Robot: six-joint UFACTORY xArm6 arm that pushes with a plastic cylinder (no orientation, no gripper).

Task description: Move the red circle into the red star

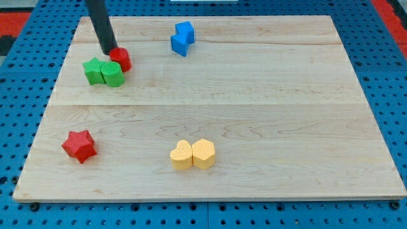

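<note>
The red circle [121, 58] lies near the view's top left, touching the top right of the green blocks. My tip [108, 51] is at the red circle's upper left side, in contact or nearly so. The red star [79, 145] lies far below it, near the view's bottom left, well apart from the circle.
A green star [95, 70] and a green round block [113, 74] sit side by side just below the red circle. Two blue blocks [182, 38] sit at the view's top middle. A yellow heart and a yellow hexagon lie at the bottom middle. The wooden board [267, 108] ends in edges all round.
</note>
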